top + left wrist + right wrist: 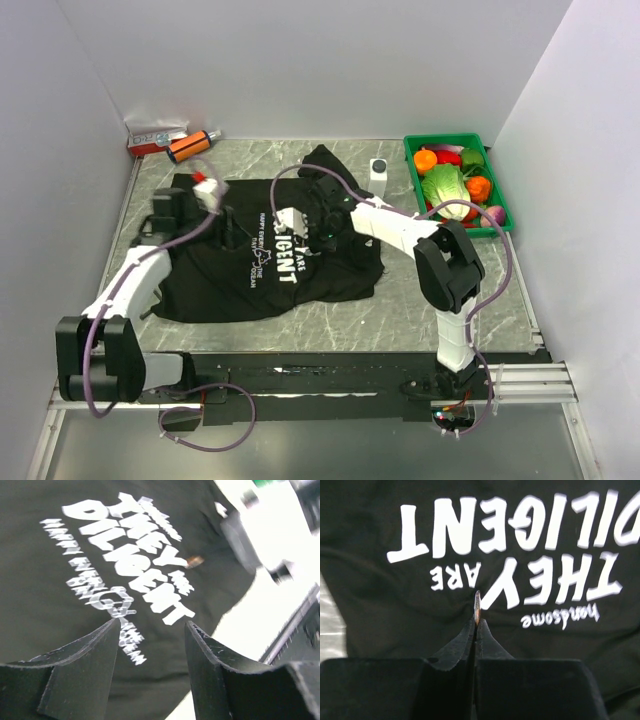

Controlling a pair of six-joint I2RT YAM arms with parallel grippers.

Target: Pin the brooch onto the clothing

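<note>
The clothing, a black T-shirt (220,285) with white lettering (285,248), lies flat on the marbled table. It fills the left wrist view (45,605) and the right wrist view (380,595). My right gripper (325,225) hovers over the chest print, shut on the brooch (477,607), a thin coppery piece seen edge-on between the fingertips (476,622). The brooch also shows as a small copper spot in the left wrist view (195,561). My left gripper (232,228) is open and empty well above the shirt's left part (151,622).
A green tray (500,205) of toy vegetables stands at the back right. A small white box (378,170) sits behind the shirt. An orange bottle (193,145) and a red-and-white packet (155,138) lie at the back left. Walls close in three sides.
</note>
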